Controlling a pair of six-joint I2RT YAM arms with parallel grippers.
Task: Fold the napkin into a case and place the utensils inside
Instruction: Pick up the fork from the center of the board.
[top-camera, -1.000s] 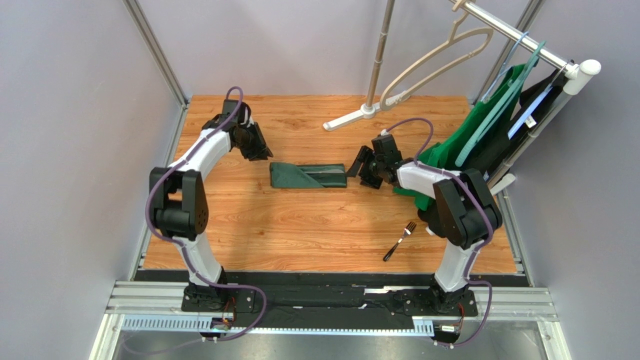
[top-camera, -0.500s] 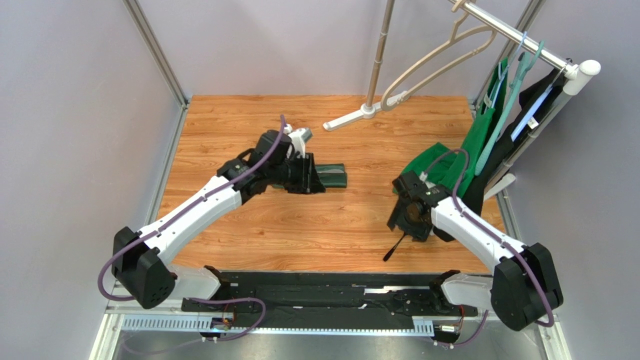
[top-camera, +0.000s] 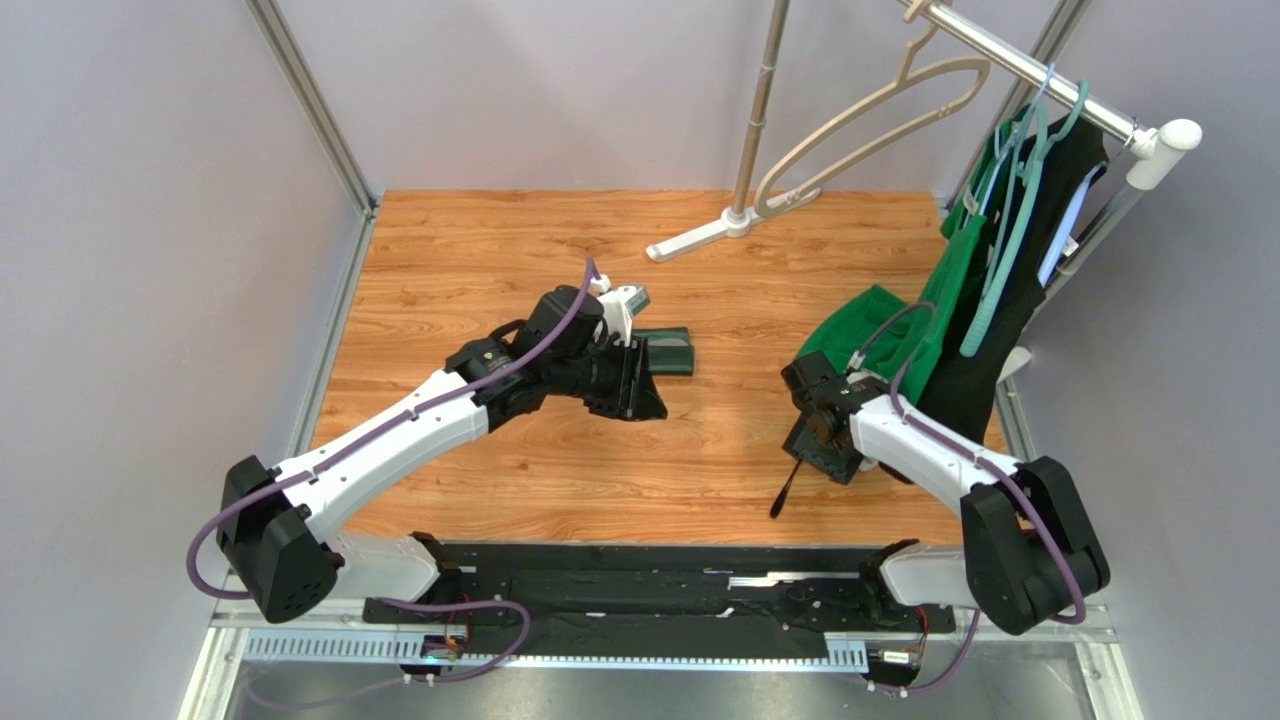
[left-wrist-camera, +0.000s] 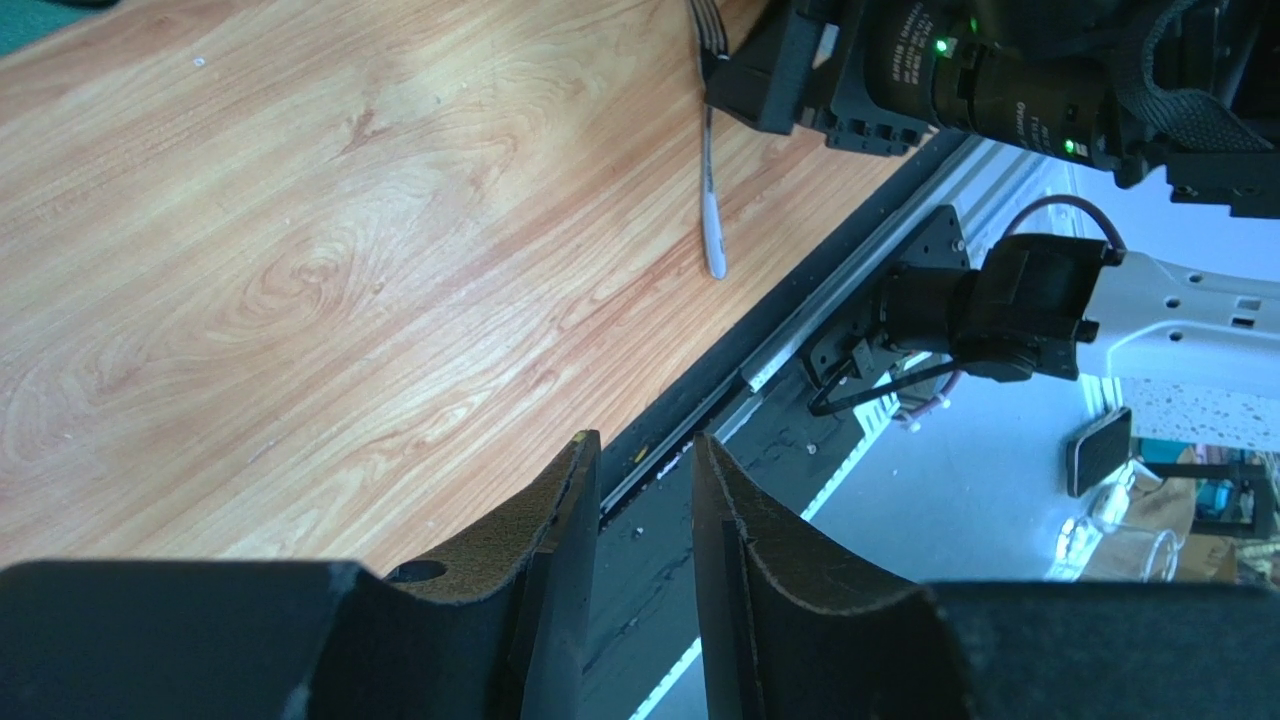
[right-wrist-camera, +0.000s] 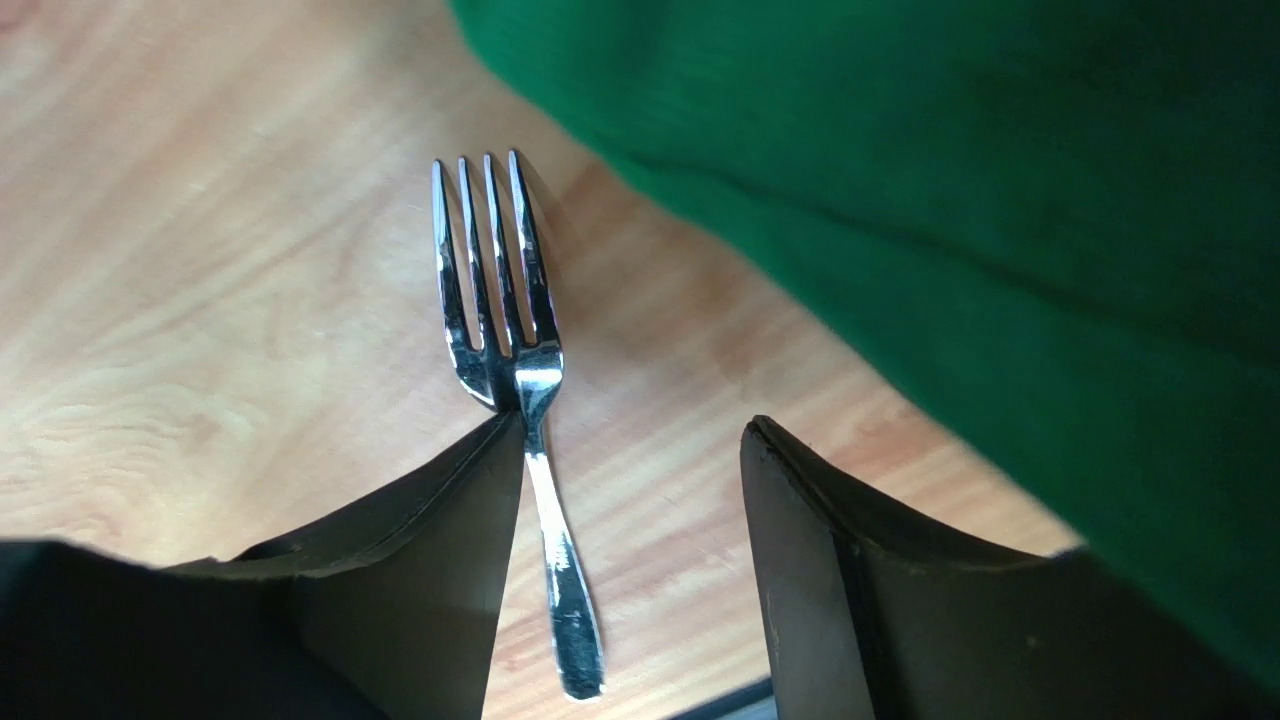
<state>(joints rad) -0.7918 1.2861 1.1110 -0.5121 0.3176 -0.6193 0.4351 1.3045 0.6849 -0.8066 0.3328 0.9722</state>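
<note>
The right fingers (right-wrist-camera: 428, 548) are hanging spread low over the fork (right-wrist-camera: 519, 360), straddling its handle without gripping it. The fork is lying flat at the tabletop's (top-camera: 496, 255) 5 o'clock, tines pointing toward 1 o'clock, just beside the green garment (right-wrist-camera: 977, 225). The left fingers (left-wrist-camera: 549, 548) are standing slightly parted with nothing between them, over the case (top-camera: 675, 353), which is lying near the tabletop's centre, its 9 o'clock end hidden by them.
</note>
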